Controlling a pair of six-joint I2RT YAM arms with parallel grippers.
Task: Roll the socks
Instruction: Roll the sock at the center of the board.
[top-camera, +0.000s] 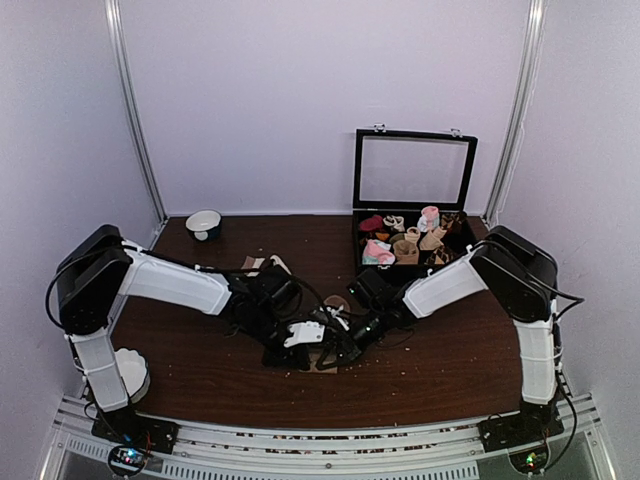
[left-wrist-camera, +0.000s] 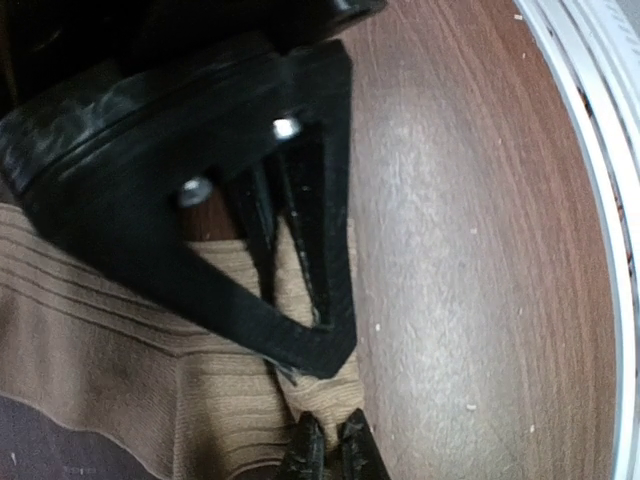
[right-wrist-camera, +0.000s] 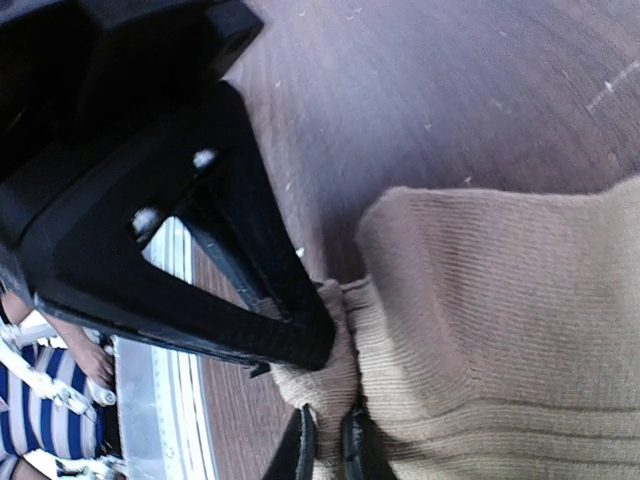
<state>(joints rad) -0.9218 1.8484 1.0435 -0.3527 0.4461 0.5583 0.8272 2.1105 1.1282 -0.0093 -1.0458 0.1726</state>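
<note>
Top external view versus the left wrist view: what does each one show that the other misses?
Only the top view shows the whole left arm and right arm, the black glass-lidded box of small items and the white bowl. Only the left wrist view shows the tan ribbed fabric sock pinched in the shut left gripper. Both show the brown wooden table and that gripper.

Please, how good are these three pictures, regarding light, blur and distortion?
Top external view: soft even light, slightly grainy, the dark table showing little detail. Left wrist view: fisheye bending at the table's edge, a pale sheen on the wood, the left gripper close and blurred. Right wrist view: the socks have sharp ribs, the right gripper is dark and soft.
</note>
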